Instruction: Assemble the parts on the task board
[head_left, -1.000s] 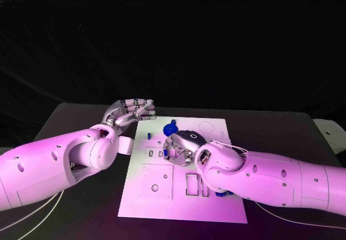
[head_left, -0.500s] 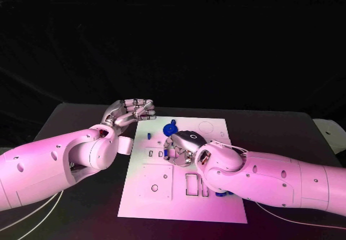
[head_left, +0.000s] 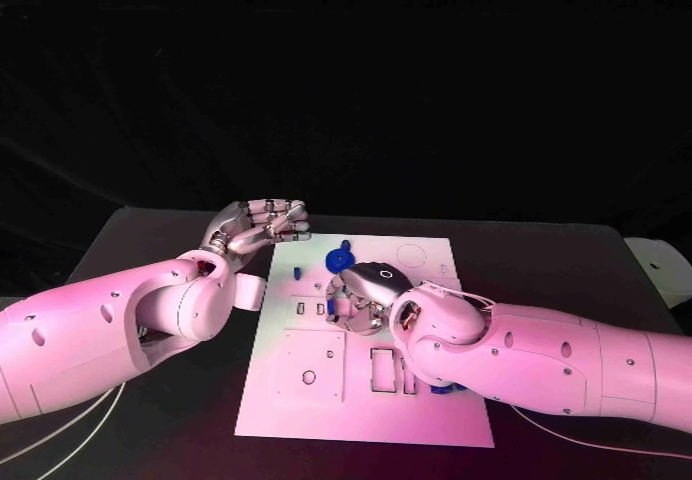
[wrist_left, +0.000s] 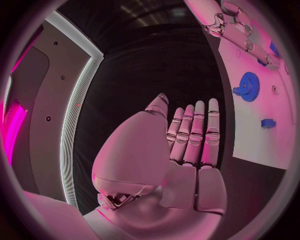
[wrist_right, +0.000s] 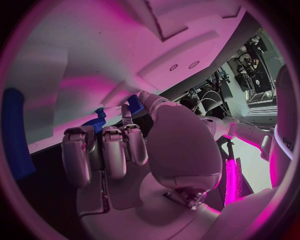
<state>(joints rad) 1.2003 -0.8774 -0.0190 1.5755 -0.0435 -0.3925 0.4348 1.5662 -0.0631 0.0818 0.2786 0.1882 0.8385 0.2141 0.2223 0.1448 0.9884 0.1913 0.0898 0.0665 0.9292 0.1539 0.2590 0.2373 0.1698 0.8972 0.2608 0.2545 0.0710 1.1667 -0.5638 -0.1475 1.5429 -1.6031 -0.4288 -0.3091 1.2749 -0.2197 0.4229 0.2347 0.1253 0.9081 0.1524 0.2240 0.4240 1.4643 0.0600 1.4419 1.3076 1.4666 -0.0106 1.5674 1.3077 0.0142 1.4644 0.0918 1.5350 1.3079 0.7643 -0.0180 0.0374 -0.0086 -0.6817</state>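
- Task board (head_left: 325, 385): the white plate is lying in the middle of the black table (head_left: 144, 235), with its long axis running toward 12 o'clock in the head view.
- Right hand (head_left: 361, 297): it is reaching over the board's centre, fingers curled downward. In the right wrist view the fingers (wrist_right: 103, 152) are bending round a small blue part (wrist_right: 95, 123), and they appear to be touching it (whether it is truly gripped, I cannot tell).
- Blue gear (head_left: 338, 261): it is sitting on the board just beyond the right hand, at about 11 o'clock from it. The left wrist view is showing the same gear (wrist_left: 247, 86) with a small blue block (wrist_left: 267, 123) near it.
- Left hand (head_left: 264, 222): it is hovering off the board's far-left corner, at about 10 o'clock from the gear, fingers curled in on nothing (idle, by the look of it).
- Long blue piece (wrist_right: 15, 132): it is lying close beside the right hand in the right wrist view.
- Risk, as a judgement: the right hand is hiding its own work from the head camera, so a part that is tilting or slipping between the fingers could jam or miss its seat. Its curled fingers could also nudge the gear.
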